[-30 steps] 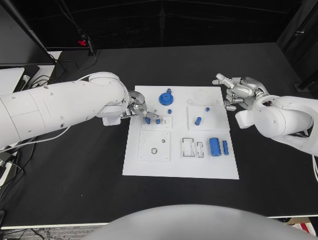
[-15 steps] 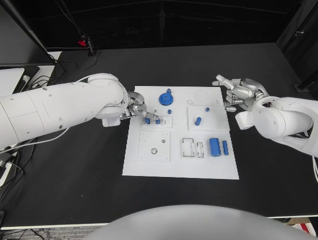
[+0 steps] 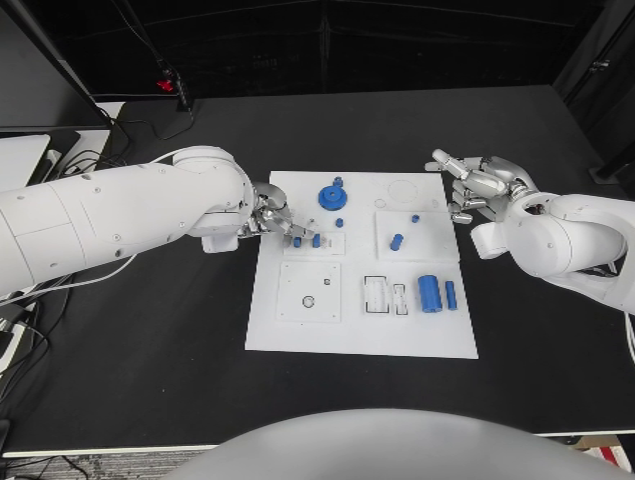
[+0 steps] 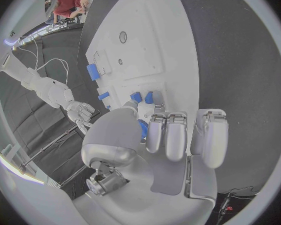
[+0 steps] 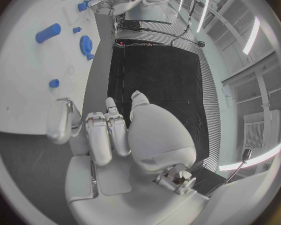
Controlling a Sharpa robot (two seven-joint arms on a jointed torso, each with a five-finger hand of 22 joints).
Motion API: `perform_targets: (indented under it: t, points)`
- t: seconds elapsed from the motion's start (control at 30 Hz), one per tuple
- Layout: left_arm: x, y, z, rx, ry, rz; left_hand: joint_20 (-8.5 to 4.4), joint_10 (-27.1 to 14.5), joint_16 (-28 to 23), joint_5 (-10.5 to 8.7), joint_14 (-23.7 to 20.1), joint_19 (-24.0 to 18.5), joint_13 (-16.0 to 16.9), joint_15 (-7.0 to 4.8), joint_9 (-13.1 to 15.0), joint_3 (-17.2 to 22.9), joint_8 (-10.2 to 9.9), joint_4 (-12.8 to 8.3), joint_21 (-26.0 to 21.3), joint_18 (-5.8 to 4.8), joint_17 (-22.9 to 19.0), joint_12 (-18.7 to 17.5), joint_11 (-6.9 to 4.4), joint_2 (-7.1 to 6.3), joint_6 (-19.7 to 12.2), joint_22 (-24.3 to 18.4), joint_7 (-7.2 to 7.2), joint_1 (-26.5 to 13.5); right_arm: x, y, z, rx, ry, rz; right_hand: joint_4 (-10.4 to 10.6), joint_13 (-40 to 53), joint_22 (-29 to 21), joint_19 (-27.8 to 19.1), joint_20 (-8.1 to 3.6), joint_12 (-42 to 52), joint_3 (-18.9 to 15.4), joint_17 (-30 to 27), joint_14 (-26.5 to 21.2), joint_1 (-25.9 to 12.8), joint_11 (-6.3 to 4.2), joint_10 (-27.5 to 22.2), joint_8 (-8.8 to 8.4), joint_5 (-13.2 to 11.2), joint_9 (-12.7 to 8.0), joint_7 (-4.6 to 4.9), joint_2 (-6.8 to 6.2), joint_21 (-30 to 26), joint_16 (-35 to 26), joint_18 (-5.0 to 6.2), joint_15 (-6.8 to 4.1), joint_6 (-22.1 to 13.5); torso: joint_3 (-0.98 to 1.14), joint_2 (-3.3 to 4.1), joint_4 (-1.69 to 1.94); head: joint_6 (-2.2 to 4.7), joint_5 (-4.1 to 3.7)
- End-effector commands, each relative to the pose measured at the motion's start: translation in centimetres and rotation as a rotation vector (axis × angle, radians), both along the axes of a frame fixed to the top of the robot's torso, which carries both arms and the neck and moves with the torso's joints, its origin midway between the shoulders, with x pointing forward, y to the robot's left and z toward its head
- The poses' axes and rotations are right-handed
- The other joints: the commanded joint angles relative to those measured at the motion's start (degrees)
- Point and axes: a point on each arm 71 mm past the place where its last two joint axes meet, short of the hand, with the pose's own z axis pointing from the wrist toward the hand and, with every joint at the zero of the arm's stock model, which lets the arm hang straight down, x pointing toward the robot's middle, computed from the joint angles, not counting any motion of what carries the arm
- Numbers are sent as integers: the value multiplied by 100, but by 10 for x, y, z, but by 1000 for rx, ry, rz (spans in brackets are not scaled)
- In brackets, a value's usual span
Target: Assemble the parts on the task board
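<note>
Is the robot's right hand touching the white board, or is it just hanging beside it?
Apart. In the head view the right hand sits past the edge of the white board, over black table, fingers spread and holding nothing.

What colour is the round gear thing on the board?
Blue. The gear shows best in the head view.

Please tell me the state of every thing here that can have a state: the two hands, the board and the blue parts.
left hand: fingers at two small blue pegs, grip unclear
right hand: open, holds nothing
task board: flat on the table
blue gear: on the board
blue cylinder: lying flat
</note>
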Motion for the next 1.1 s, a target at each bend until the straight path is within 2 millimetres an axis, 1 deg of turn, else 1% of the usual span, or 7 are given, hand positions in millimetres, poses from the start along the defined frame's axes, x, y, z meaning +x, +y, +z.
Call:
perform_targets:
  t: [0.03,0.5,0.7,0.9,0.97,1.07,1.1]
  points:
    - [-1,1,-2,9,6,-4,-10,597,5,90,599,470,1509,-21,-16,-31,-36,1,-27,4,1509,20,-55,20,-31,1456,-2,74,0,1,1,-1,-8,3,5,1505,891,-24,-7,14,-40,1509,585,26,42,606,33,33,-3,17,19,-30,14,95,36,-42,0,0,-2,-1,-2]
    - [1,3,1,-53,-41,5,-12,597,5,146,599,486,1509,-20,-34,-67,-42,9,-13,-1,1509,20,-53,10,-38,1463,3,99,0,1,1,-1,-9,3,5,1505,891,-24,-7,14,-40,1509,585,26,42,606,33,33,-3,17,19,-30,14,95,36,-42,-3,-3,-3,26,-19]
    - [4,9,16,-281,-188,32,-5,597,5,-133,599,482,1509,-8,-51,-222,-25,2,-17,0,1509,20,-54,-92,-13,1461,3,55,1,-1,2,-3,-16,-2,5,1505,891,-24,-7,14,-40,1509,585,26,42,606,33,33,-3,17,19,-30,14,95,36,-42,2,-6,7,49,-30]
    - [7,19,34,-538,-344,76,86,597,5,-212,599,354,1509,115,-464,-522,-349,-3,-126,37,1509,20,83,-262,-413,1411,165,145,2,-1,2,-3,-29,-5,4,1505,898,-9,-6,14,-41,1509,585,34,43,606,44,35,-3,18,26,-14,14,90,38,-46,3,0,7,82,-19]
    - [7,21,40,-614,-393,92,121,-267,5,-219,599,363,784,150,-587,-583,-359,-5,-117,34,1509,-847,123,-271,-492,1415,205,256,2,-1,2,-3,-33,-5,4,1505,902,-1,-6,14,-41,1509,585,35,43,606,45,35,-3,18,26,-4,14,88,38,-47,0,-1,5,86,-16]
    - [9,23,47,-702,-461,101,185,-2649,5,-219,599,275,-1381,230,-877,-678,-531,-5,-188,58,1509,-3574,236,-279,-793,1383,326,393,3,-1,2,-4,-39,-3,4,1505,903,1,-6,14,-41,1509,585,35,43,606,45,35,-3,18,26,-2,14,87,38,-47,-2,3,2,111,-9]
    - [9,22,49,-727,-486,98,212,-2930,5,-218,599,251,-1778,265,-990,-705,-585,-13,-206,64,1509,-4040,273,-289,-862,1374,364,463,3,0,3,-6,-42,-2,4,1505,903,1,-6,14,-41,1509,585,35,43,606,45,35,-3,18,26,-2,14,87,38,-47,-2,4,3,115,-8]
